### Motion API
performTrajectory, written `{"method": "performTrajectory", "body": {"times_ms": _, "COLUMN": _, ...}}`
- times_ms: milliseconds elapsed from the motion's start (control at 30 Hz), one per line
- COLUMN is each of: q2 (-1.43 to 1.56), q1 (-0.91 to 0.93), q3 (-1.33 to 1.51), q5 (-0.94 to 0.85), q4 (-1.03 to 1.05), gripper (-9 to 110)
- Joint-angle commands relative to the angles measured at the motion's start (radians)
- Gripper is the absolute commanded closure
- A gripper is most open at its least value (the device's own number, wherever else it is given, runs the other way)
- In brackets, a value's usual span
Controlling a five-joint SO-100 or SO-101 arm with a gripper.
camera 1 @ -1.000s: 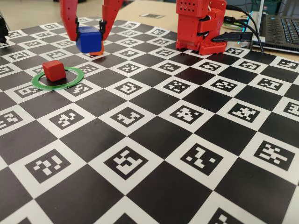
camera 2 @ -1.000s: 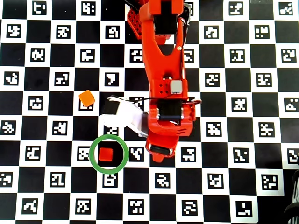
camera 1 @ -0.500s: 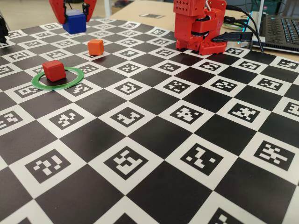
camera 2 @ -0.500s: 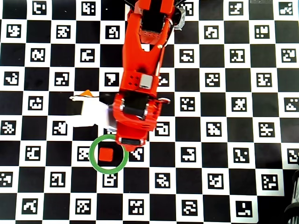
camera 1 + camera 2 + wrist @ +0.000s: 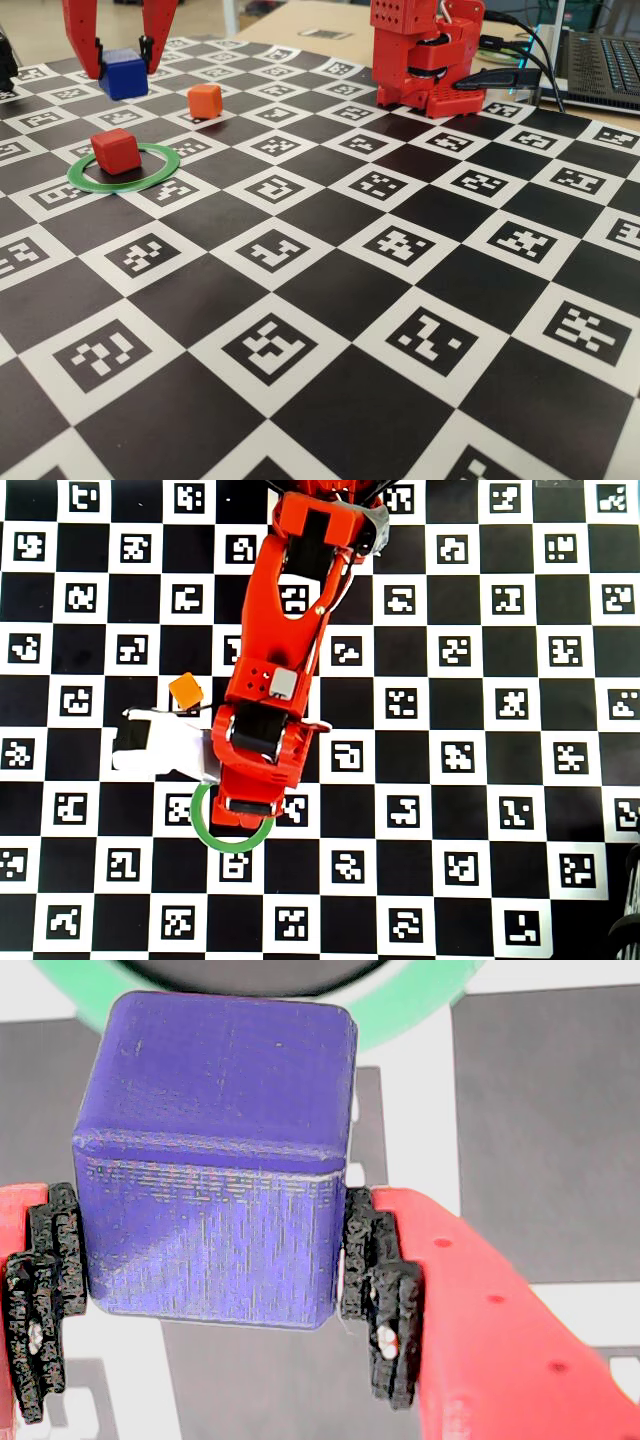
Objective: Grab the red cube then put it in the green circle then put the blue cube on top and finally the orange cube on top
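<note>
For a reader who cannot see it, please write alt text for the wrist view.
A blue cube fills the view, held between the black pads of the red gripper. Behind it curves part of the green circle, on a black-and-white board.

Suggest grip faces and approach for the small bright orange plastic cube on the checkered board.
Take the small bright orange plastic cube by two opposite vertical side faces, coming straight down from above. It sits flat and upright on the checkered board, clear of the green ring, so all sides look reachable; the flat parallel faces should suit the gripper.

Gripper [image 5: 121, 52] w/ blue cube [image 5: 123, 73] swung further left in fixed view; overhead, arm now over green circle [image 5: 206, 832], covering red cube [image 5: 115, 151]; orange cube [image 5: 186, 690] uncovered.
</note>
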Motion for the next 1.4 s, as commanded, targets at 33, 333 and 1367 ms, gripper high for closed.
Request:
{"method": "performTrajectory", "body": {"times_ms": 33, "q2": 0.025, "q1": 0.032, "q3": -0.075, "q5": -0.005, "q4": -0.041, "gripper": 90}}
{"method": "performTrajectory", "body": {"times_ms": 333, "q2": 0.003, "q1": 0.052, "q3": -0.041, "q5": -0.025, "q4": -0.094, "gripper": 90}}
{"method": "performTrajectory", "body": {"times_ms": 1367, "q2": -0.015, "q1": 0.057, "q3": 0.035, "q5": -0.026, "q4": -0.15, "gripper": 91}}
